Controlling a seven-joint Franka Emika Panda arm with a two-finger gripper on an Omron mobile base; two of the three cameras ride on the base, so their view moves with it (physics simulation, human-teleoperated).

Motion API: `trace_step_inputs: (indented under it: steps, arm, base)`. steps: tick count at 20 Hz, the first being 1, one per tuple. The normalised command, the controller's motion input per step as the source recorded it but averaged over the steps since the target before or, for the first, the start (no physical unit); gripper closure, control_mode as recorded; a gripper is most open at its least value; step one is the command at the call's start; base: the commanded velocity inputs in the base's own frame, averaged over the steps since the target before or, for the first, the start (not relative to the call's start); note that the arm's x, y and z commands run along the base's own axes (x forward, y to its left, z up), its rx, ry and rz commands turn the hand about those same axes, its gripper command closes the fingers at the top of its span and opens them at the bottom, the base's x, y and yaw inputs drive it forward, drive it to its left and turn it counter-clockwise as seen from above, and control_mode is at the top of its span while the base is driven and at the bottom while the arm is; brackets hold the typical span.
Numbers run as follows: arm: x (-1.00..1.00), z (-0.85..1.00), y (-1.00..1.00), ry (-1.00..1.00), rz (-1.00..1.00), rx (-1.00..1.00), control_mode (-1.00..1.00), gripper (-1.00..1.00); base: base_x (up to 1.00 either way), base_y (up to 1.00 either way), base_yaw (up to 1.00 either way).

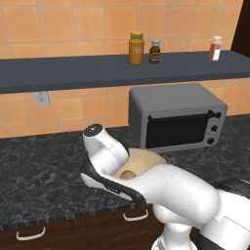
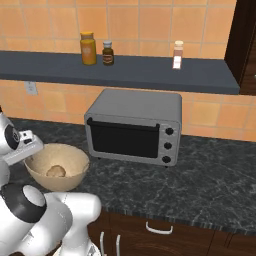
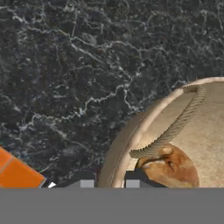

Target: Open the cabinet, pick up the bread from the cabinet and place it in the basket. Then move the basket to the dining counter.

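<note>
Basket [image 2: 57,167] on black counter [image 2: 200,175], lower left of right base view, beside toaster oven [image 2: 134,126]. Bread [image 3: 168,166] inside basket, lower right of hand view. Fingers [image 3: 109,183] clenched on the basket rim, straddling it.

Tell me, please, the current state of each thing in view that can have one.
bread: lying inside the basket.
basket: upright on the black counter, rim between the fingertips.
gripper: shut on the basket's rim.
toaster oven: door closed.
drawers under the counter: closed.
three jars on the shelf: upright, lids on.
</note>
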Motion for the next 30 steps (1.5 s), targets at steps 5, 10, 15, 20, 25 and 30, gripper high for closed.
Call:
trace_step_inputs:
  steps: [5,10,15,20,25,30]
  arm:
    - [-0.68,0.86,0.00,-0.07,0.10,-0.10,-1.00,1.00]
    - [-0.47,1.00,0.00,-0.09,0.07,-0.17,-1.00,1.00]
    - [-0.33,1.00,-0.03,-0.02,0.16,-0.18,-1.00,1.00]
    - [-0.10,0.80,-0.10,0.00,0.09,-0.02,-1.00,1.00]
    - [-0.09,0.37,-0.12,-0.01,0.00,0.00,-1.00,1.00]
    - [-0.23,0.02,-0.21,-0.01,0.00,0.02,-1.00,1.00]
  base:
    - [0.00,0.00,0.00]
    - [0.00,0.00,0.00]
    - [0.00,0.00,0.00]
    - [0.00,0.00,0.00]
    - [0.00,0.00,0.00]
    - [0.00,0.00,0.00]
